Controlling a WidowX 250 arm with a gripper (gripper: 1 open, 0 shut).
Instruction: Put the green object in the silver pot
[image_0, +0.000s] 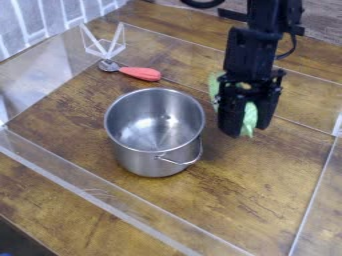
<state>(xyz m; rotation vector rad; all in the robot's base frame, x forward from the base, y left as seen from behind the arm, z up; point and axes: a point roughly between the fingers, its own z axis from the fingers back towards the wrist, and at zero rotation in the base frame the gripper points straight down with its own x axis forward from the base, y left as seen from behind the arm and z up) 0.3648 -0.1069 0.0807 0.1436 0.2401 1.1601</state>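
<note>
Hanging just right of the silver pot (155, 130), pointing steeply down, with the gripper (247, 112) clamped on the green object (250, 118), held off the table (80, 215). Mostly hidden between the dark fingers (227, 108), showing only a light-green strip and lower tip. Cut off at the top edge, the arm above. Lying beyond the pot, red-handled tool (138, 72), its metal end too small to read
</note>
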